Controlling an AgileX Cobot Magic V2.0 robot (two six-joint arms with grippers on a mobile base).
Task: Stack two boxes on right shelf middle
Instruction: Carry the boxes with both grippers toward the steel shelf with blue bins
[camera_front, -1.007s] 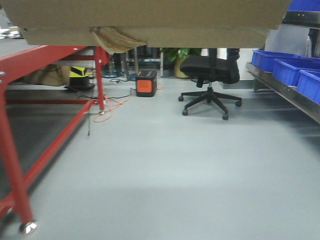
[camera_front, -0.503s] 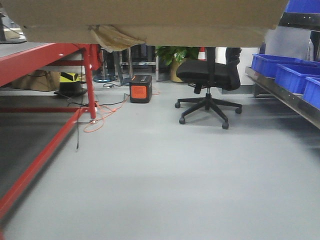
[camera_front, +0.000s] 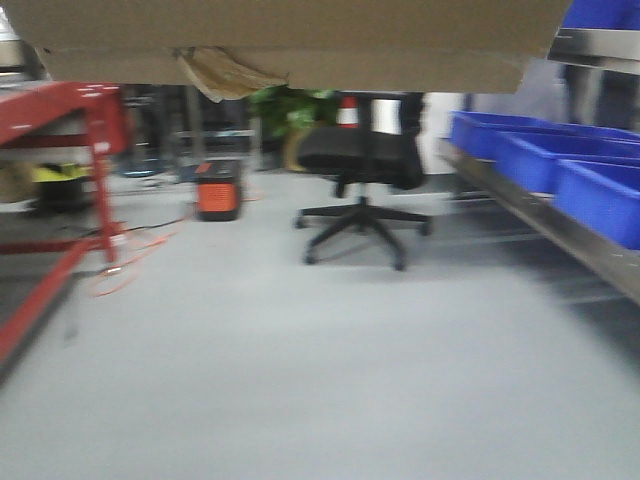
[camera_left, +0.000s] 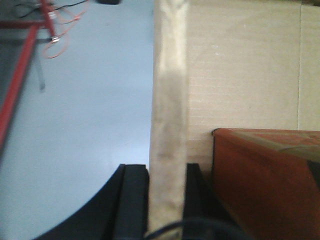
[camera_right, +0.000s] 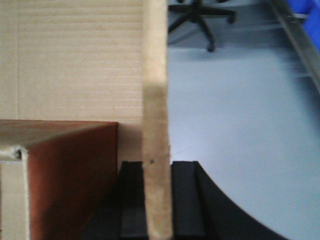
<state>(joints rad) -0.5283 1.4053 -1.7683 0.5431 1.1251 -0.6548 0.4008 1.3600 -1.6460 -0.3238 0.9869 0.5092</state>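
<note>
A brown cardboard box (camera_front: 300, 40) fills the top of the front view, seen from below, with a peeling tape scrap (camera_front: 215, 75) hanging off it. My left gripper (camera_left: 167, 172) is shut on the box's left wall (camera_left: 169, 100). My right gripper (camera_right: 157, 172) is shut on its right wall (camera_right: 155, 75). Inside the box lies a reddish-brown box (camera_left: 265, 175), which also shows in the right wrist view (camera_right: 70, 170). The steel shelf (camera_front: 560, 235) runs along the right, below the level of the held box.
Blue bins (camera_front: 600, 195) stand on the shelf. A black office chair (camera_front: 365, 160) is ahead at the middle, an orange device (camera_front: 218, 190) left of it. The red-framed table (camera_front: 95, 110) is at the left, with orange cable on the grey floor.
The whole scene has slid left in the front view: the table has moved toward the left edge and the shelf with bins takes up more of the right. Both grippers keep hold of the box.
</note>
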